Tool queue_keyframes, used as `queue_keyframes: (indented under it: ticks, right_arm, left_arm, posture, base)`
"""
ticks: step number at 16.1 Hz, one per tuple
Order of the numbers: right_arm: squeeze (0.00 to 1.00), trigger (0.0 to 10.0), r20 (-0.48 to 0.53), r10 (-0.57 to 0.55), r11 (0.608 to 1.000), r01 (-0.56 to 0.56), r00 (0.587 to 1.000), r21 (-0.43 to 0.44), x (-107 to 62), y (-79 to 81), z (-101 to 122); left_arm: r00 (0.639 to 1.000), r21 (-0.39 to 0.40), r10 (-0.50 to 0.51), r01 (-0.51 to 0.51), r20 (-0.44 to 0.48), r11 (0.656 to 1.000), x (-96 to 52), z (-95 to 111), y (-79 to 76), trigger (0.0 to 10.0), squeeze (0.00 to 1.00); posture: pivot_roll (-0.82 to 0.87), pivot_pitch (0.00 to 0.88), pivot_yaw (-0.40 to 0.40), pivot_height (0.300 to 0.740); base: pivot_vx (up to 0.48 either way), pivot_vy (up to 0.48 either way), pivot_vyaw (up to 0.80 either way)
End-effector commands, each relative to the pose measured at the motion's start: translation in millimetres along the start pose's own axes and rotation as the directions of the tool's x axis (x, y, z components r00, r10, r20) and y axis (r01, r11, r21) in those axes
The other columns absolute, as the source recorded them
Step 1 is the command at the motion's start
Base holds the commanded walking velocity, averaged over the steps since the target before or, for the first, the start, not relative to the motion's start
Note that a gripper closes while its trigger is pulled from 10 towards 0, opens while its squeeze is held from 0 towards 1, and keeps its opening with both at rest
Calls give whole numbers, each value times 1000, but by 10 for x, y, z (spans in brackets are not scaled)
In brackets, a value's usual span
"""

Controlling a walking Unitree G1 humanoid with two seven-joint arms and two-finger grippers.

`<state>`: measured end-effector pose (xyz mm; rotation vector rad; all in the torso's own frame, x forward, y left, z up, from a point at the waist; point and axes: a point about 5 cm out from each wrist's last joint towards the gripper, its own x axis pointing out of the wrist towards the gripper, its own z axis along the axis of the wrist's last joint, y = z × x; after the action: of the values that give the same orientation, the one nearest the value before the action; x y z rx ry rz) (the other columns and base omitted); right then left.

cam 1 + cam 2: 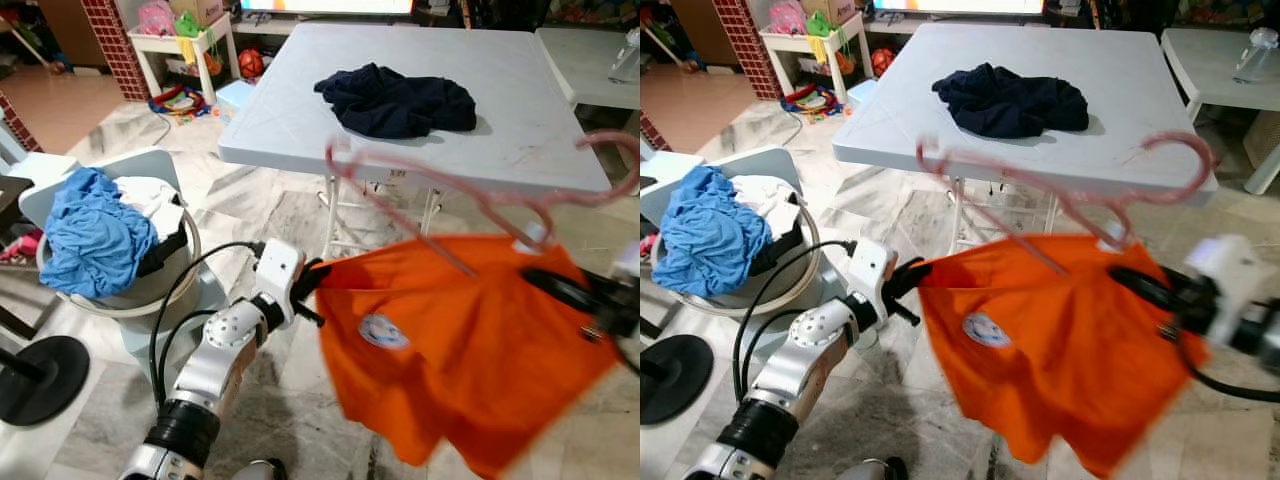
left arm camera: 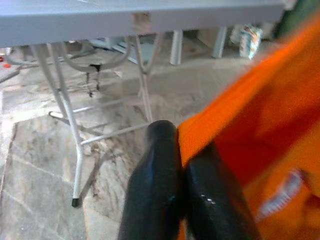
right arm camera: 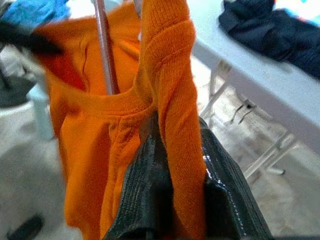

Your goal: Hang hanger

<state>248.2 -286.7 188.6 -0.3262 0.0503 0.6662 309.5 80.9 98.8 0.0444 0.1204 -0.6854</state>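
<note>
A pair of orange shorts with a round logo hangs stretched between my two grippers, in front of the white folding table. A pink hanger sits tilted above the shorts, one arm inside the waist opening, its hook up at the right. My left gripper is shut on the shorts' left edge; in the left wrist view its fingers pinch orange cloth. My right gripper is shut on the shorts' right side; its fingers clamp a fold of cloth beside the hanger's rod.
A dark navy garment lies on the table. A basket with blue and white laundry stands on a chair at the left. A second white table is at the far right. Toys and a small white shelf are behind. Marble floor lies below.
</note>
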Motion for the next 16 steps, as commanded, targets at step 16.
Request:
queue_keyframes:
  ticks: [16]
  right_arm:
    - [0, 10000, -341, -249, 968, 224, 906, -110, 890, 156, -683]
  left_arm:
    - [930, 268, -367, 351, 11, 897, -213, 217, -311, 10000, 1000]
  posture:
    - [-17, 80, -27, 740]
  base:
    - [0, 0, 0]
